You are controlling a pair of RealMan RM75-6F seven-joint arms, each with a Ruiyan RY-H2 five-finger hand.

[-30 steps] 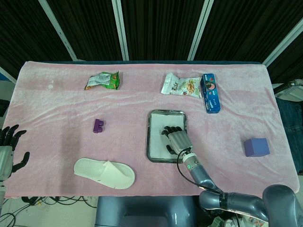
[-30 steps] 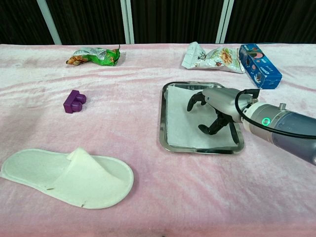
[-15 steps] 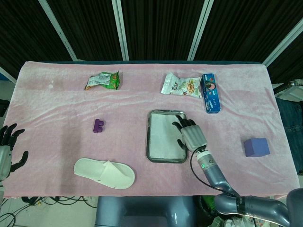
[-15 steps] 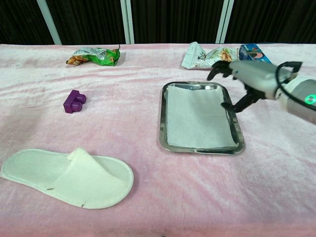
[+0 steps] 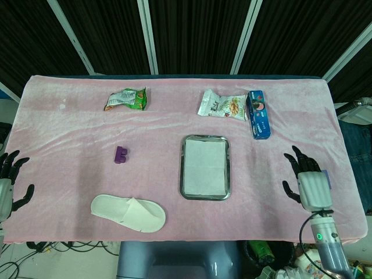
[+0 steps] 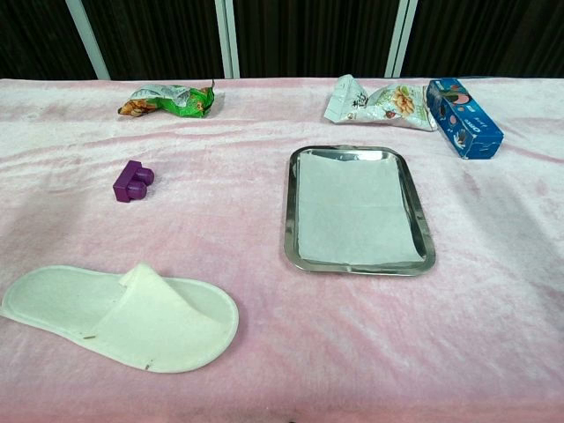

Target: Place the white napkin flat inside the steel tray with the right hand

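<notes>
Two hands show only in the head view, both holding nothing with fingers spread: the right hand (image 5: 307,179) hovers over the near right part of the pink cloth (image 5: 70,133), partly covering a purple block (image 5: 325,176), and the left hand (image 5: 8,181) hovers over the table's left edge. Nearest on the cloth lies a white slipper (image 6: 123,315), toe pointing right. Beyond it, the white napkin (image 6: 352,209) lies flat inside the steel tray (image 6: 288,211), filling most of its floor, well apart from the right hand. Left of the tray sits a small purple brick (image 6: 133,181). Farthest back are a green snack bag (image 6: 166,98), a white snack bag (image 6: 374,101) and, just beside it, a blue box (image 6: 463,117).
</notes>
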